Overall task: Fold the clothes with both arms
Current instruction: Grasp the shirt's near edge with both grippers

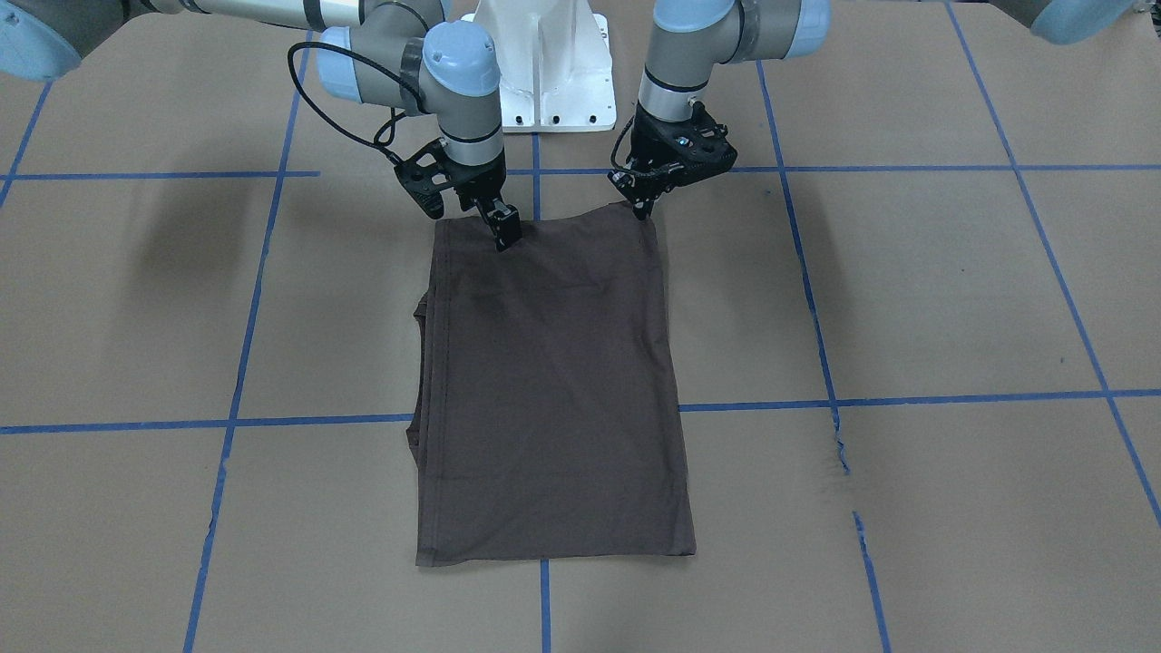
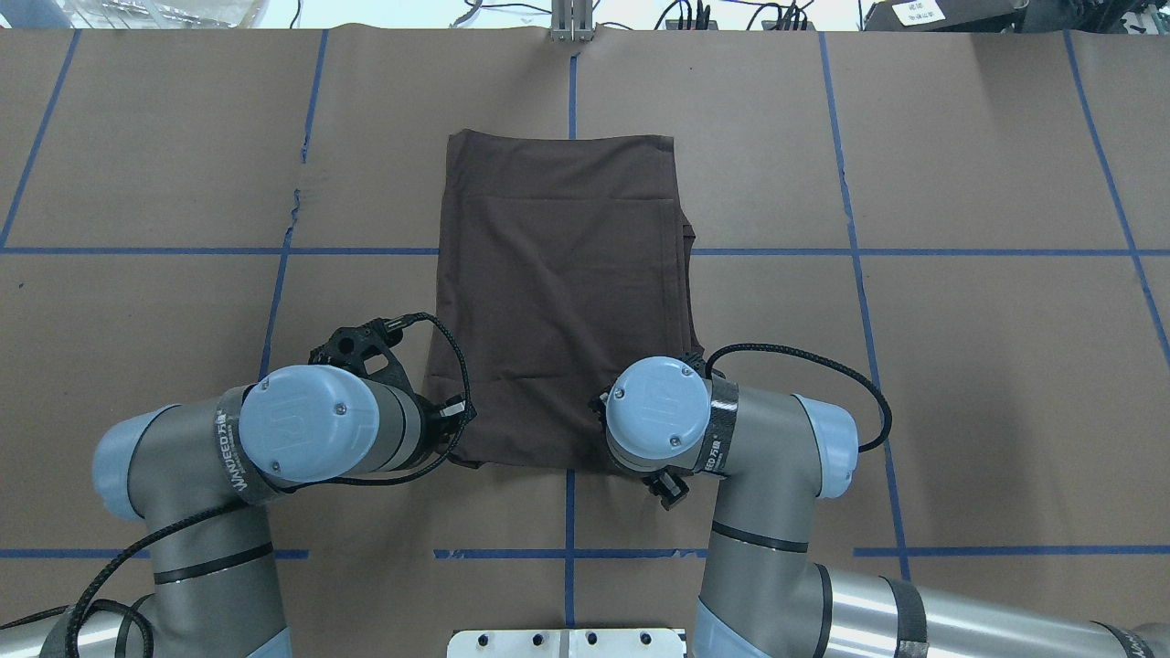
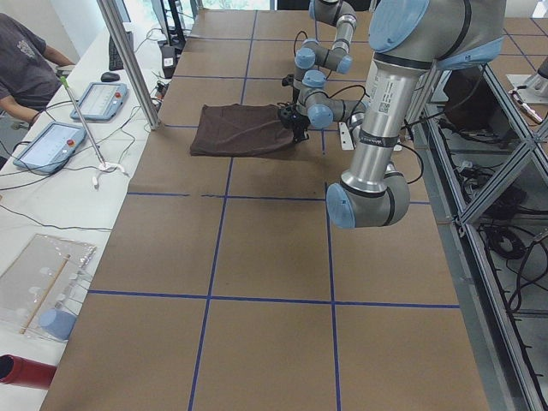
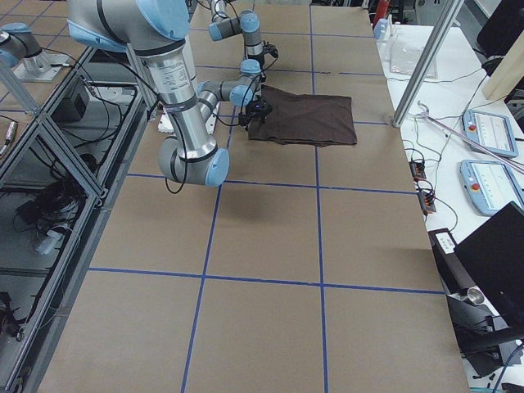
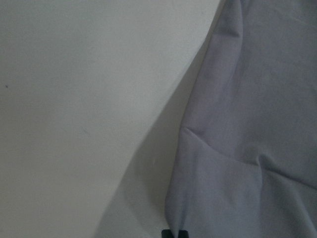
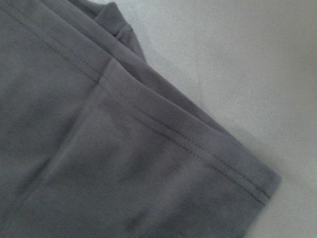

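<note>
The dark grey-brown T-shirt [image 1: 553, 381] lies flat on the table, folded into a long rectangle [image 2: 558, 292]. Both arms reach down to its edge nearest the robot. My left gripper [image 1: 642, 213] is shut on that edge's corner. In the left wrist view the fabric [image 5: 247, 124] puckers up into the closed fingertips [image 5: 174, 233]. My right gripper [image 1: 492, 222] is on the other corner, its fingers apart. In the right wrist view the hemmed cloth [image 6: 99, 148] lies flat and unpinched, with no fingertips in sight. From overhead both wrists hide the grippers.
The brown paper-covered table is marked with blue tape lines [image 1: 535, 181]. The white base pedestal [image 1: 544, 63] stands just behind the grippers. A side bench holds tablets [image 3: 51, 141], with a seated person [image 3: 26, 60] and a metal pole [image 3: 128, 60] nearby.
</note>
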